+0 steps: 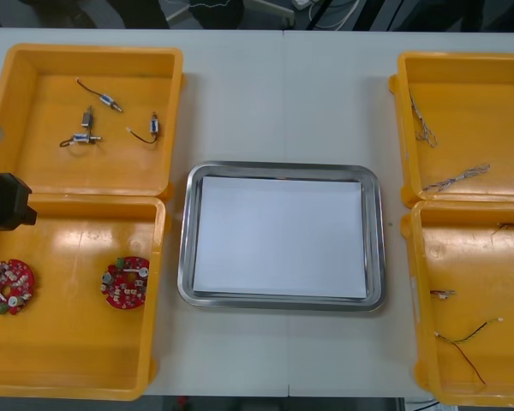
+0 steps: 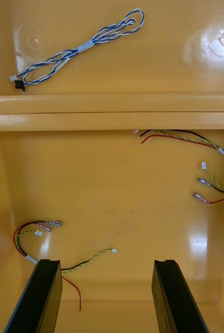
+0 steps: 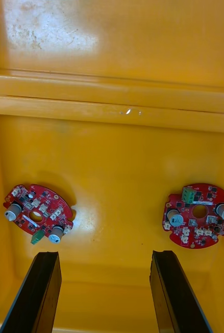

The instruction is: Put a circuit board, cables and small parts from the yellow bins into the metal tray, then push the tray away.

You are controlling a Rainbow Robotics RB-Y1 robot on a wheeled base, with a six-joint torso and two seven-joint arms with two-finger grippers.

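Front view is showing the lower-left yellow plastic bin (image 1: 68,351) and, at centre frame, the shiny rectangular metal tray (image 1: 186,248), holding nothing yet, so picking is only beginning. Left gripper (image 3: 106,255), fingers apart, is hovering over that bin's two round red circuit boards (image 1: 127,282). Right gripper (image 2: 107,263), likewise spread, is hanging over thin red-and-yellow cables (image 2: 30,258). Next, probably: descending squarely onto one board.
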